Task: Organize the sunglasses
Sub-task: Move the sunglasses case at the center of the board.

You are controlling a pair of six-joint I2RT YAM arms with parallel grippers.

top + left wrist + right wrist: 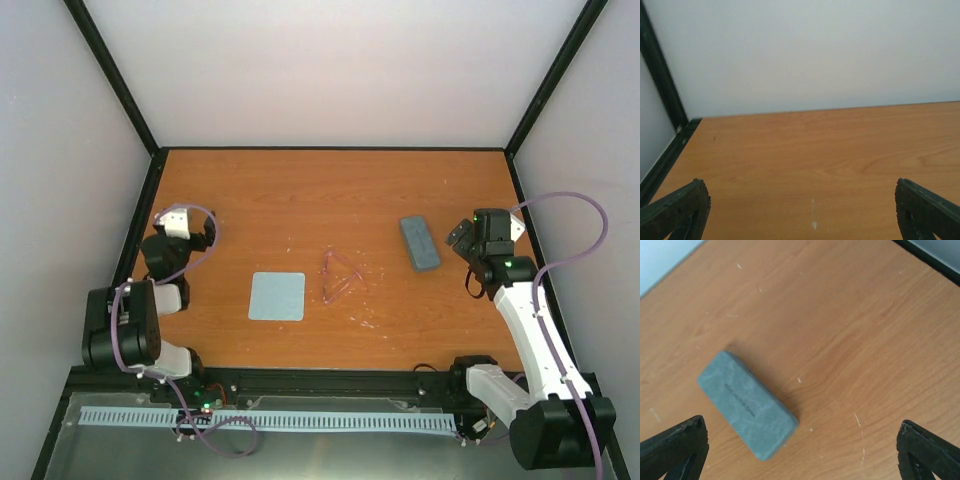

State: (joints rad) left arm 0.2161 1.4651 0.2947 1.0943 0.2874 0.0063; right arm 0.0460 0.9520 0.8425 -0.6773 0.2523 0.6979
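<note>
The sunglasses, a thin pinkish-red frame in a faint triangular outline, lie on the wooden table at its middle. The blue-grey oblong case lies shut to their right; it also shows in the right wrist view. The pale blue square cloth lies to their left. My right gripper is open and empty, just right of the case, its fingertips wide apart above the table. My left gripper is open and empty at the left edge, its fingertips over bare wood.
Black frame posts and pale walls close in the table on three sides. A black rail runs along the near edge by the arm bases. The left wrist view shows the back wall and the left corner post.
</note>
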